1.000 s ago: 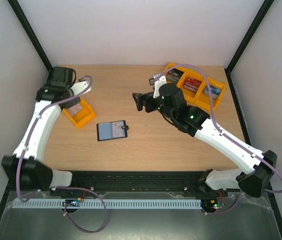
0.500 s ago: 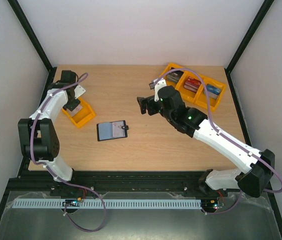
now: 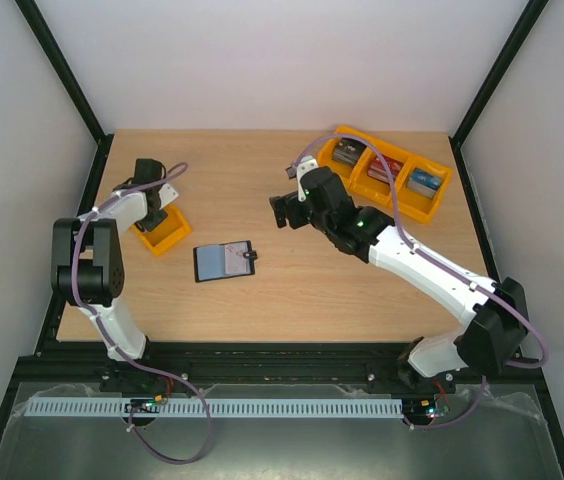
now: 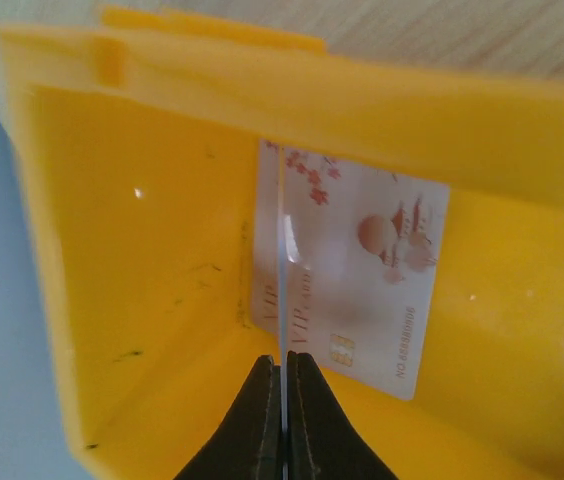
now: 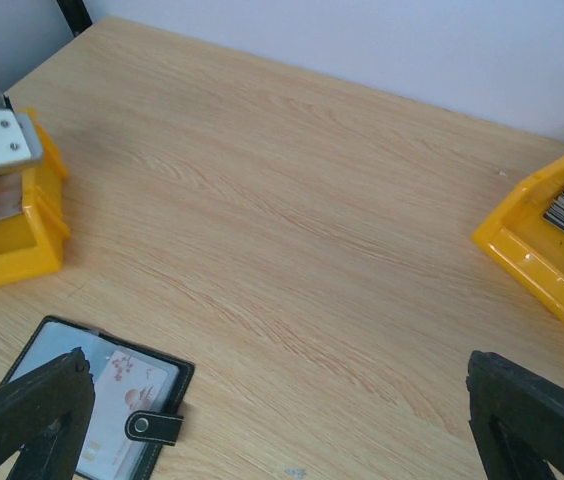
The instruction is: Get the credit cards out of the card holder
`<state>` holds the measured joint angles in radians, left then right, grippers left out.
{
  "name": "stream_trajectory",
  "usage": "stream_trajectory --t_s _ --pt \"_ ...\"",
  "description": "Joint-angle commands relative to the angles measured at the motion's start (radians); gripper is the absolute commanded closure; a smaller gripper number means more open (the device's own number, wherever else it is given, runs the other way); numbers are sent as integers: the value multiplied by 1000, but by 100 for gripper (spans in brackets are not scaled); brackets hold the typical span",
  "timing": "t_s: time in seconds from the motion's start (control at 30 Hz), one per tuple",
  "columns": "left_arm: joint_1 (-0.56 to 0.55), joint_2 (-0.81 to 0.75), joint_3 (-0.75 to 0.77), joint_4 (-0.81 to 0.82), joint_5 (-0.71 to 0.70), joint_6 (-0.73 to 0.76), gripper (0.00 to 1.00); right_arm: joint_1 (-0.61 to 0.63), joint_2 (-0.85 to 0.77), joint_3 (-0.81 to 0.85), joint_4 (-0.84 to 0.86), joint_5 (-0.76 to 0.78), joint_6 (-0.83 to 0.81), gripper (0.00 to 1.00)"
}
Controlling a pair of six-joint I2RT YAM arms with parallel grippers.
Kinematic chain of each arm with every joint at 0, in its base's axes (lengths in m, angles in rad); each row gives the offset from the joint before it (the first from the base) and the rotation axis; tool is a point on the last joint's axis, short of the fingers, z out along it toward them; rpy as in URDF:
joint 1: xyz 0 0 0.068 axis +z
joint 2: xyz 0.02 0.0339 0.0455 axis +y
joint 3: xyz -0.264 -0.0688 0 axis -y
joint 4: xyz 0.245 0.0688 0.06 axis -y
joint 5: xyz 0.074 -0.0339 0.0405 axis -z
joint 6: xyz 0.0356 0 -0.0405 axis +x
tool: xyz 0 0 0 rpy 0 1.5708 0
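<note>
- Black folding card holder [image 3: 224, 261] lies open and flat on the wooden desk [image 3: 292, 290]. Its grey-blue clear pocket faces up and its snap tab [image 5: 152, 427] sits on the right side.
- One pocketed credit card [image 5: 122, 385], pale with red blossoms, shows through that pocket.
- In the small yellow tray [image 4: 112, 250] rests a flat credit card [image 4: 362, 280], whitish-pink with red flower marks.
- Wood shows on every side of the holder. The small tray stands near it, up and to the left, close to the desk's left edge. A three-compartment yellow tray [image 3: 432, 205] with card stacks sits at the far right corner, well apart.
- Left arm [image 3: 87, 265] is folded back, wrist dipped into the small tray. The left fingers [image 4: 257, 420] are clenched on an edge-on credit card [image 4: 284, 250], seen as a thin white line.
- Right arm [image 3: 432, 265] stretches in from the right. The right fingers [image 5: 27, 420] hover above the desk beyond the holder, spread wide, released.
</note>
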<state>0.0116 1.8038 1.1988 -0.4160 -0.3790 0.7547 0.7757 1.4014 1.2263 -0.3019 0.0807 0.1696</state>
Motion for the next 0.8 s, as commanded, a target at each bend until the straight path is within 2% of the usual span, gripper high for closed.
stream_trajectory --t_s 0.0,0.07,0.27,0.33,0.43,0.6,0.77 --pt "5 11 -78 117 -65 61 97 -6 24 50 -1 -16 -24 1" --pt "8 12 -100 158 -78 77 88 -7 30 53 -3 -15 -25 1" --pt "14 6 -98 157 -56 65 50 -7 32 57 1 -28 -28 1" --pt "16 1 -85 140 -35 52 41 -7 34 56 0 -28 -29 1" --pt "27 -2 -41 89 11 21 30 -8 35 57 -6 -31 -33 1" --pt "57 -59 -1 5 174 -8 14 -7 35 53 -17 -56 -39 1" --pt "59 -145 -5 -14 261 -14 9 -7 69 61 -43 -128 -34 1"
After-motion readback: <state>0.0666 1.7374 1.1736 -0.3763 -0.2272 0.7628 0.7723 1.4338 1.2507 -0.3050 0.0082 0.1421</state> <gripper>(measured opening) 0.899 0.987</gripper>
